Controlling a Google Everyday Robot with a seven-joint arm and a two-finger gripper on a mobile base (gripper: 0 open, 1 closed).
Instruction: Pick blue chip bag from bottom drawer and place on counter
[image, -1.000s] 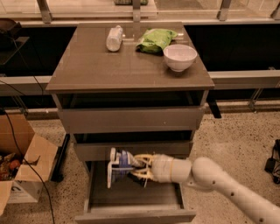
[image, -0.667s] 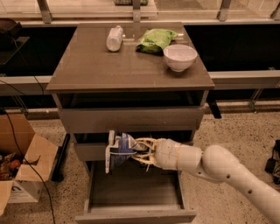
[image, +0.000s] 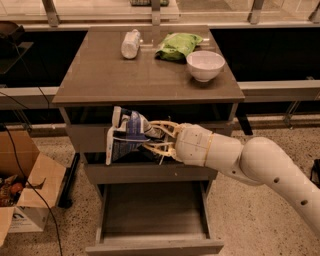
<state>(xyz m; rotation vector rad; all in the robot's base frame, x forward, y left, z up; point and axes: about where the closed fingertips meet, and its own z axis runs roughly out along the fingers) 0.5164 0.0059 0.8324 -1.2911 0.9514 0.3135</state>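
My gripper (image: 152, 136) is shut on the blue chip bag (image: 125, 135), a navy and white crinkly bag. I hold it in the air in front of the upper drawers, just below the counter's (image: 120, 75) front edge and well above the bottom drawer (image: 155, 212). The bottom drawer is pulled open and its grey floor is bare. My white arm (image: 250, 160) comes in from the right.
On the counter lie a clear bottle (image: 131, 43) on its side, a bright green bag (image: 178, 45) and a white bowl (image: 205, 65). A cardboard box (image: 22, 185) with cables stands on the floor at the left.
My gripper has lifted the blue chip bag up out of the bottom drawer, from drawer level to just below the counter's edge.
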